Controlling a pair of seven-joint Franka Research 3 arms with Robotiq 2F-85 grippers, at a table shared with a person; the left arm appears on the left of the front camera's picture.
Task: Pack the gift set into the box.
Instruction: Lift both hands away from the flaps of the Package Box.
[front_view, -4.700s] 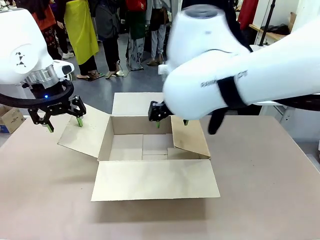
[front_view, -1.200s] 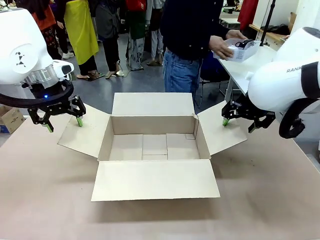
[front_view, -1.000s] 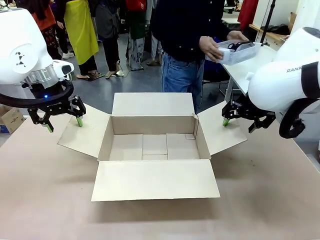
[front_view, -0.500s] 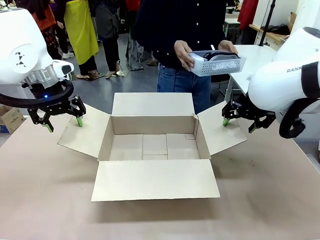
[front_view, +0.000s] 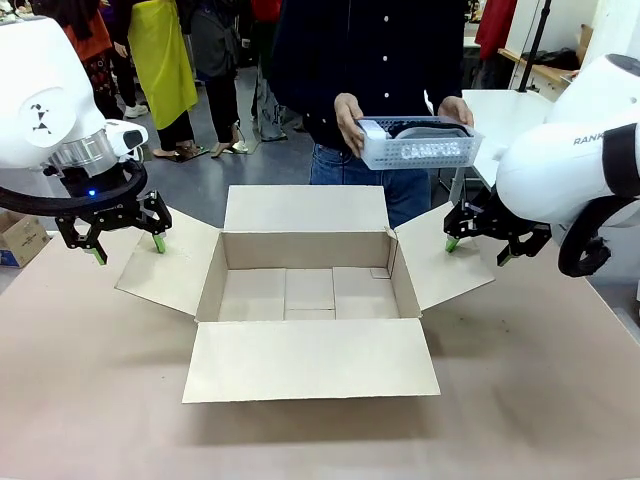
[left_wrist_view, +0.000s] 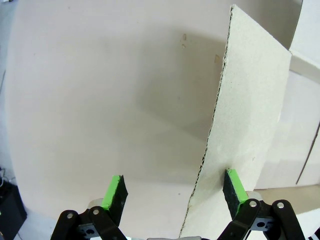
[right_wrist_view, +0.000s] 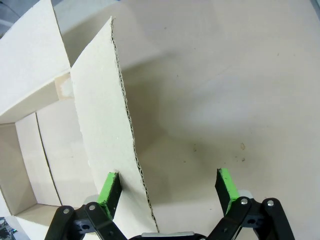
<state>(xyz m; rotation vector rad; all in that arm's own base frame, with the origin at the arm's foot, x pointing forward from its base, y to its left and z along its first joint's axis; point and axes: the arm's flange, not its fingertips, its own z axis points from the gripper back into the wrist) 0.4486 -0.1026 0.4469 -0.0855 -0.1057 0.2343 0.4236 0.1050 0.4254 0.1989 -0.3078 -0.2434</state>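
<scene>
Beyond the box (front_view: 305, 250), toward its right side, a person's hands (front_view: 349, 122) held the gift set (front_view: 420, 148) in the air. The box stood open on the bench (front_view: 540, 380). The left tool (front_view: 129, 250) and right tool (front_view: 477, 251) both gaped, each straddling a side flap's edge.

The box (front_view: 310, 295) stood open at the top with a bare floor, so the way straight down into it was free. Its four flaps splayed outward. The left gripper (front_view: 130, 251) straddled the edge of the left flap (front_view: 165, 260), jaws wide apart, and the right gripper (front_view: 476, 251) did the same at the right flap (front_view: 440, 265). A person (front_view: 370, 60) held the gift set (front_view: 420, 148) above and beyond the far flap (front_view: 305, 207). The near flap (front_view: 310, 360) covered the tabletop (front_view: 540, 400) in front.
</scene>
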